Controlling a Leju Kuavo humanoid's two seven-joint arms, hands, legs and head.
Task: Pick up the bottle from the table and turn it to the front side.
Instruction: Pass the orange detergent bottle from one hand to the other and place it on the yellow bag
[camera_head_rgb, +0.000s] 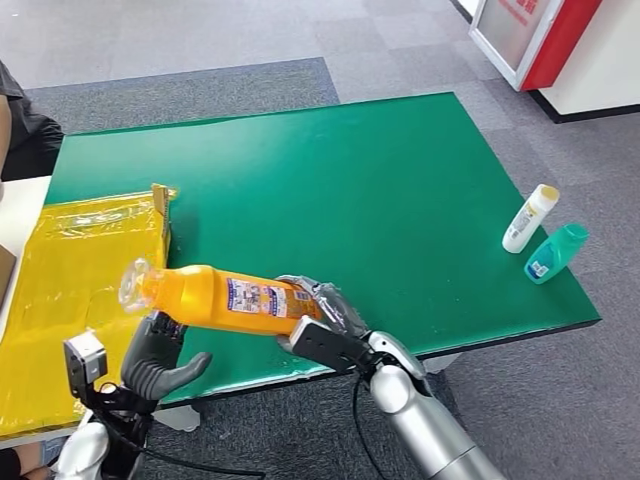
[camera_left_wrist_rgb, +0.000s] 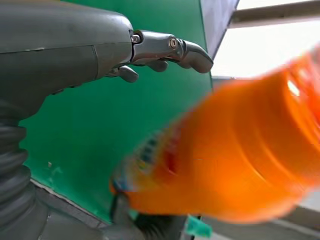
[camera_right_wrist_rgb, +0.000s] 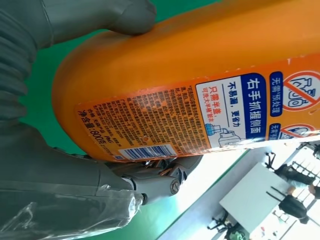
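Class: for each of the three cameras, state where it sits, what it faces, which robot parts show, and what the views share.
Head view: high on the body, looking down at the green table; both arms, left hand, right hand.
Left wrist view: behind the left hand, facing the blurred orange bottle.
Right wrist view: behind the right hand, gripping the bottle's base.
Shared: the orange bottle.

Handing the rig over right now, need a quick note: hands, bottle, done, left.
Right hand: grips the orange bottle at its base end, thumb on one side, fingers on the other.
Left hand: fingers apart, holding nothing, just under the bottle's neck end; contact cannot be told.
Bottle: lifted off the green table, lying roughly level, clear cap toward the robot's left; the label with barcode and fine print faces the right wrist camera.
Done: pickup.
Left: turn it to the front side, likely with the left hand's help.
Elsewhere: a white bottle and a teal bottle stand at the table's right edge.
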